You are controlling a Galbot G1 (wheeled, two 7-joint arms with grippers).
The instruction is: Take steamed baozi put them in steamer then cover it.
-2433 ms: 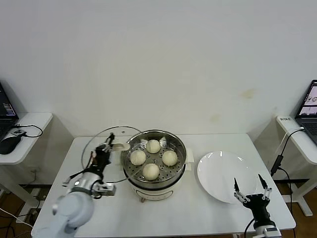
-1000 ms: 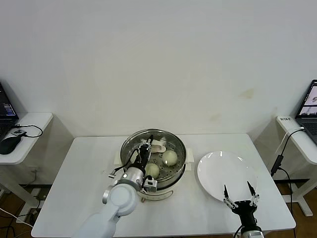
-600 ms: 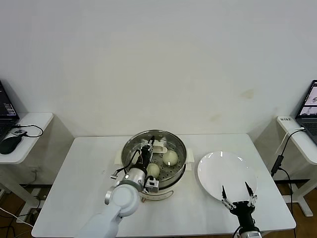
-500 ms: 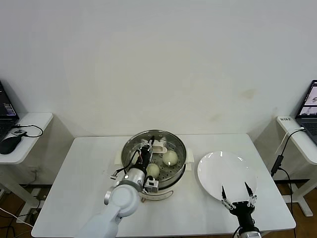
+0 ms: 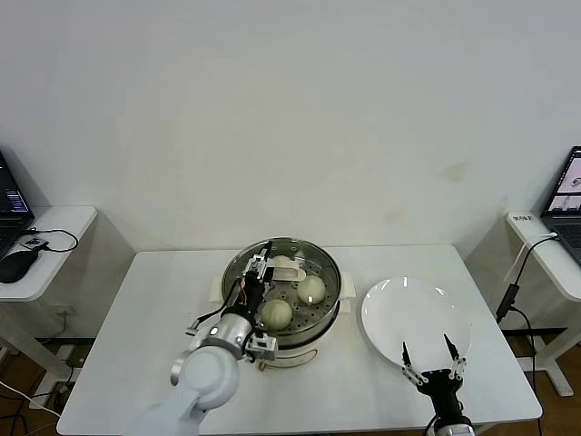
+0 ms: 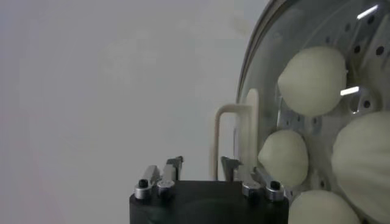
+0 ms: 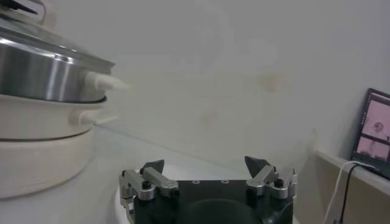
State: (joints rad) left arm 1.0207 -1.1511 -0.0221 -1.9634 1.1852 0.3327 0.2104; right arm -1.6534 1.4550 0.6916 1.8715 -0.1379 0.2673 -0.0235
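Note:
The steamer (image 5: 283,300) stands mid-table, a steel pot on a white base (image 7: 36,152). A glass lid (image 6: 256,73) lies on it, with its cream handle (image 5: 287,268) upright. Through the glass I see several steamed baozi (image 6: 312,79) on the perforated tray; two show clearly from the head (image 5: 275,313). My left gripper (image 5: 260,266) hovers over the pot's left part, open, its fingertips (image 6: 175,163) spread just short of the lid handle (image 6: 234,140) and not touching it. My right gripper (image 5: 427,363) waits open and empty at the table's front right, beside the plate.
A bare white plate (image 5: 399,304) lies right of the steamer. Side tables flank the main table: the left one holds a mouse (image 5: 18,262) and cable, the right one a laptop (image 7: 375,131) and cables. The steamer's side handle (image 7: 100,82) sticks out toward the right gripper.
The left gripper brought the glass lid from the table's left onto the steamer, then opened, let go of the handle and drew back a little leftward. The right gripper crept slightly left.

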